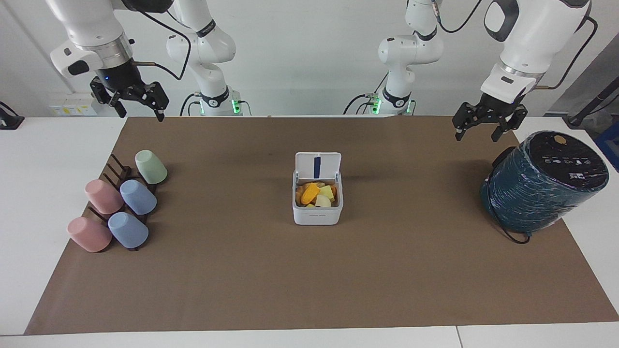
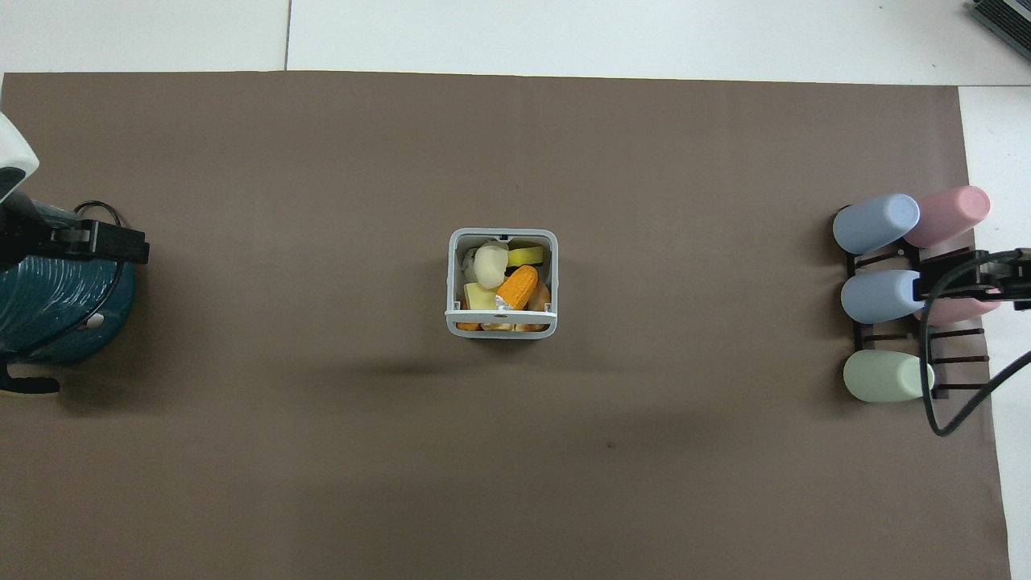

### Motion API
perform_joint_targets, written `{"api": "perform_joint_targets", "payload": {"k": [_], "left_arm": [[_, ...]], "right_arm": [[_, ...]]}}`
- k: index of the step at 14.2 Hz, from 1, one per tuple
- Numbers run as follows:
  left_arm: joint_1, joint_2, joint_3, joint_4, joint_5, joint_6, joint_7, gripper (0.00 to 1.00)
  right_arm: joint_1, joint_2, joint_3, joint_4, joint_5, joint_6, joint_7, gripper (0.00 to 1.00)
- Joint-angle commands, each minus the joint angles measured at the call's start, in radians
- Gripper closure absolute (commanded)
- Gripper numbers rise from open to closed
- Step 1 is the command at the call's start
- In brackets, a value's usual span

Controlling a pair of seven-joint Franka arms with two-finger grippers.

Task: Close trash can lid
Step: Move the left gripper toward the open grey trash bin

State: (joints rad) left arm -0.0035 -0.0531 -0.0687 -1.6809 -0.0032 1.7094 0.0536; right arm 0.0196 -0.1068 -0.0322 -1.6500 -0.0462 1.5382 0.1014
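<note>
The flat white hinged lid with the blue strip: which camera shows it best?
The facing view: the flat white hinged lid stands upright there, its inner face and blue strip showing. The overhead view shows only its thin edge at the rim of the small white cube-shaped trash can.

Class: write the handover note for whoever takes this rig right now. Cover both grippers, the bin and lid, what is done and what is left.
Left gripper: open, empty, over the dark cylinder at its end of the table; waiting.
Right gripper: open, empty, over the cup rack end.
Trash can: mid-mat, full of food pieces.
Lid: upright, hinged on the edge nearer the robots, blue strip showing.
Done: nothing.
Left: swing the lid down until shut.
</note>
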Motion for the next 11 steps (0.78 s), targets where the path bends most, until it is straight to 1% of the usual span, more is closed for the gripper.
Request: {"api": "perform_joint_targets", "payload": {"k": [1, 5, 6, 8, 11], "left_arm": [[0.011, -0.017, -0.006, -0.025, 0.0, 0.019, 0.014, 0.0], [-0.001, -0.017, -0.008, -0.026, -0.001, 0.027, -0.004, 0.0], [-0.022, -0.017, -0.01, -0.025, -0.001, 0.027, -0.006, 0.0], [-0.084, -0.025, -0.01, -0.045, -0.001, 0.027, -0.041, 0.0], [-0.205, -0.039, -0.013, -0.072, -0.003, 0.033, -0.223, 0.0]], "right_arm": [[-0.007, -0.017, 0.008, -0.014, 0.005, -0.007, -0.003, 0.0], [-0.009, -0.017, 0.008, -0.014, 0.003, -0.007, -0.003, 0.0], [-0.007, -0.017, 0.006, -0.014, 0.005, -0.007, -0.003, 0.0], [-0.009, -0.017, 0.006, -0.014, 0.005, -0.007, -0.003, 0.0], [-0.009, -0.017, 0.008, -0.014, 0.005, -0.007, -0.003, 0.0]]}}
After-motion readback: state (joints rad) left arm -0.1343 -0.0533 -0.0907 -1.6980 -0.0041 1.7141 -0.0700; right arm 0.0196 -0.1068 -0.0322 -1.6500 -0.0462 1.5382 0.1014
